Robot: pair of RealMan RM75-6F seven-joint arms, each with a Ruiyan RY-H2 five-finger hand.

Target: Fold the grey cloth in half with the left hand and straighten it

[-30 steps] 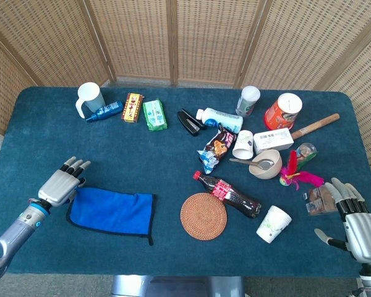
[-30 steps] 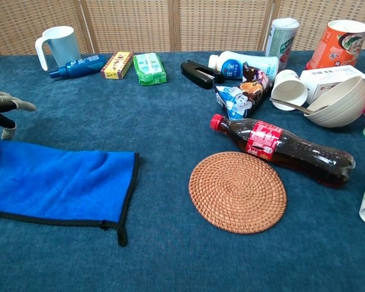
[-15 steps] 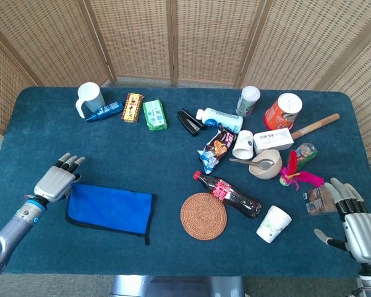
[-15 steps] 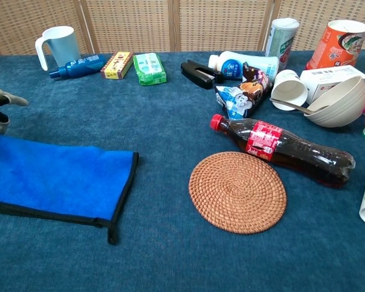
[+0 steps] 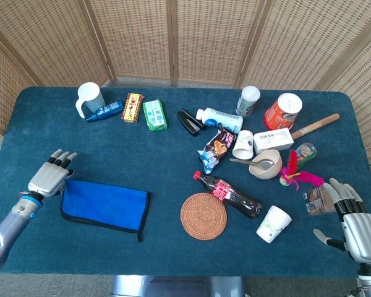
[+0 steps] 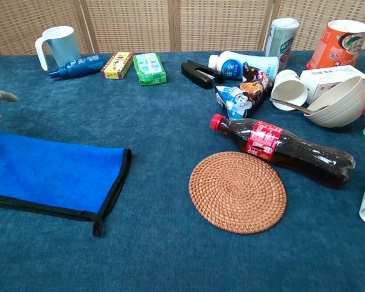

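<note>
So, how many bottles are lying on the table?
3. A small blue bottle beside the white mug at the far left, a white bottle next to the black stapler, and a cola bottle beside the round woven mat. None seems hidden.

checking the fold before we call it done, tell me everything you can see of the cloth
The cloth looks bright blue, not grey, with a dark binding along its near long edge and its right short edge. It looks like soft, fine-piled fabric. It lies flat on the blue table as a long rectangle, near the front left, slightly skewed, with no obvious wrinkles. A small dark tab sticks out at its near right corner. The left hand rests at its far left corner, fingers pointing away; whether it touches the cloth is unclear.
</note>
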